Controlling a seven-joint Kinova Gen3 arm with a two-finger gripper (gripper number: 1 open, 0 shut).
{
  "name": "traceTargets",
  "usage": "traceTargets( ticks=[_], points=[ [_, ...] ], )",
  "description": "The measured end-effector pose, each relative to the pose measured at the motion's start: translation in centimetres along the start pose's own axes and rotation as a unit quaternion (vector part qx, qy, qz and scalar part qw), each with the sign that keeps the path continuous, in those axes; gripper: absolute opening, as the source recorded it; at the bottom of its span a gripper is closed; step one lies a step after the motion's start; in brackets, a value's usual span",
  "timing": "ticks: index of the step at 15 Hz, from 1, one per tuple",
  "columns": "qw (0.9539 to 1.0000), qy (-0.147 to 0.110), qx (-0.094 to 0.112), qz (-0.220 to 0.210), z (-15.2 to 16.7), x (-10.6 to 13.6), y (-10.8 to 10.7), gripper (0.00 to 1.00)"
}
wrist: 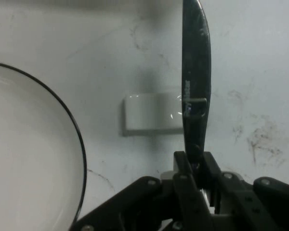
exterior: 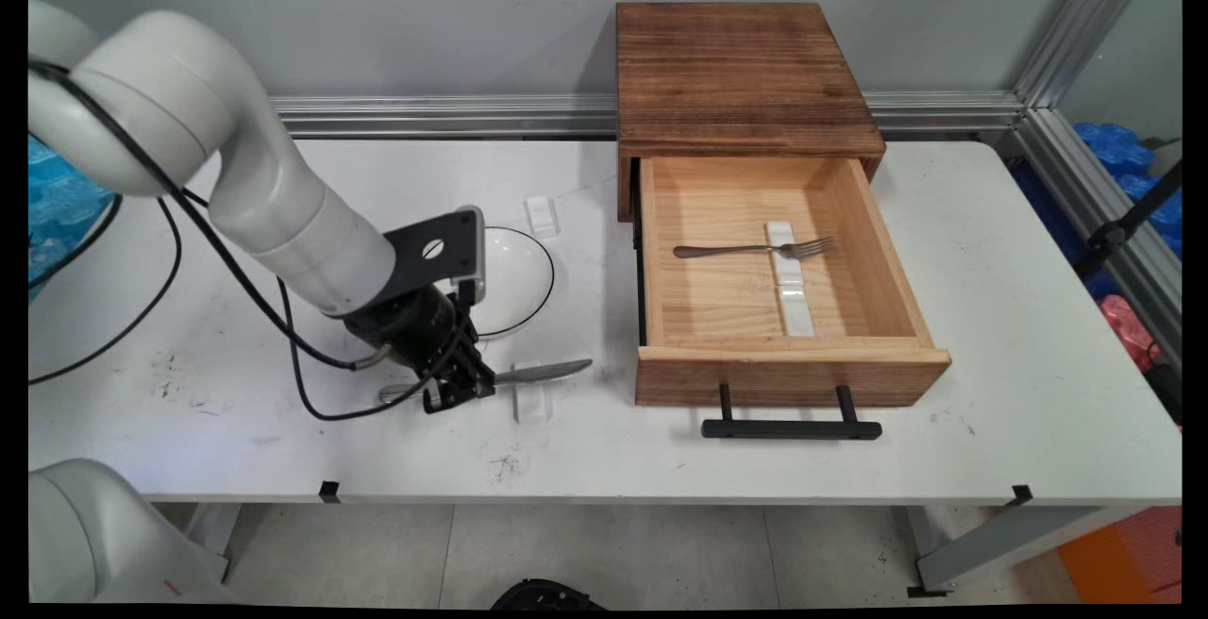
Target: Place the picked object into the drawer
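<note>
- Fingers of my black two-finger gripper (wrist: 196, 168) are clamped on a slim steel table knife (exterior: 543, 373), blade over a small white rest (wrist: 151, 113) beside the black-rimmed white bowl (exterior: 514, 275).
- Knife looks stiff, light and slippery; I judge a hold nearer the handle safest.

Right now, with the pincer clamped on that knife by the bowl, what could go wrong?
1. The pincer grips the knife by a narrow part with the long blade sticking out; it could pivot or slip in the grip.
2. The blade is held above the small white rest; a low sideways move may drag or flip it.
3. The bowl sits close beside the pincer; a swing that way could clip its rim.
</note>
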Motion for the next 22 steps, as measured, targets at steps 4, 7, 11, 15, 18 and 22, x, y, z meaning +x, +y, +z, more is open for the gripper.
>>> traceTargets(
  ticks=[4, 7, 11, 15, 18, 22],
  points=[
    [1.0, 0.002, -0.005, 0.003, -1.9, 0.4, -0.4, 0.0],
    [0.9999, 0.003, -0.01, 0.008, -3.8, 0.9, -1.2, 0.0],
    [0.9998, 0.003, -0.012, 0.013, -5.6, 1.4, -2.2, 0.0],
    [0.9997, 0.005, -0.014, 0.019, -7.4, 2.2, -3.5, 0.0],
    [0.9997, 0.011, -0.011, 0.02, -8.5, 3.4, -4.6, 0.0],
    [0.9994, 0.027, -0.003, 0.02, -9.9, 6.7, -6.3, 0.0]
  ],
)
